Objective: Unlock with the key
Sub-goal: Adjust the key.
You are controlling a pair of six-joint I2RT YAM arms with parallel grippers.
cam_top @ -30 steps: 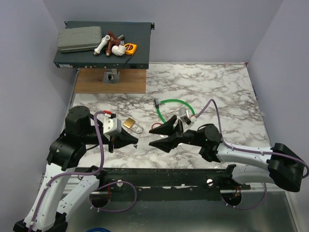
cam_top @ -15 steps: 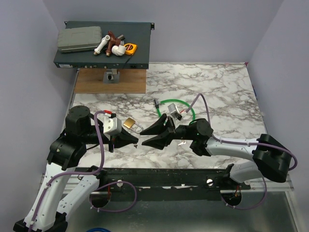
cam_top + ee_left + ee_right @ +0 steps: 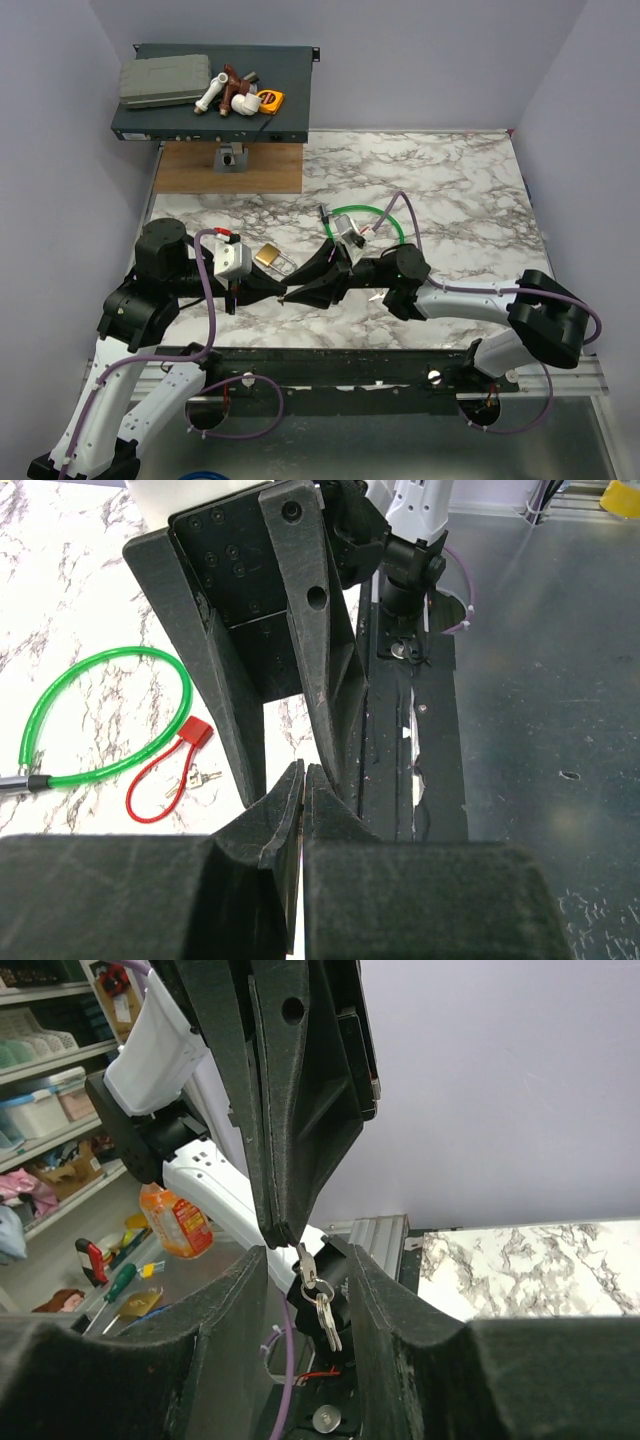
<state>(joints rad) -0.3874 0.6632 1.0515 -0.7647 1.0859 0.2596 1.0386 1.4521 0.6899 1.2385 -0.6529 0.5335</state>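
Note:
My left gripper (image 3: 282,292) is shut on the key (image 3: 306,1263), a small silvery key that hangs from its fingertips (image 3: 281,1228). A ring with a second key (image 3: 326,1322) dangles below it. My right gripper (image 3: 305,1260) faces the left one tip to tip, its jaws apart on either side of the hanging key and not touching it. In the left wrist view the left gripper (image 3: 303,771) is pressed shut, with the right gripper's fingers (image 3: 322,650) just beyond. The brass padlock (image 3: 268,256) lies on the marble just behind the left gripper.
A green cable loop (image 3: 372,212) lies behind the right gripper, and a red loop with small keys (image 3: 163,777) lies beside it. A wooden board (image 3: 235,167) and a dark shelf unit (image 3: 290,95) with odd parts sit at the back left.
My right arm has moved left until its jaws straddle the left gripper's tip and the key, and the jaws have narrowed. The left arm has stayed put.

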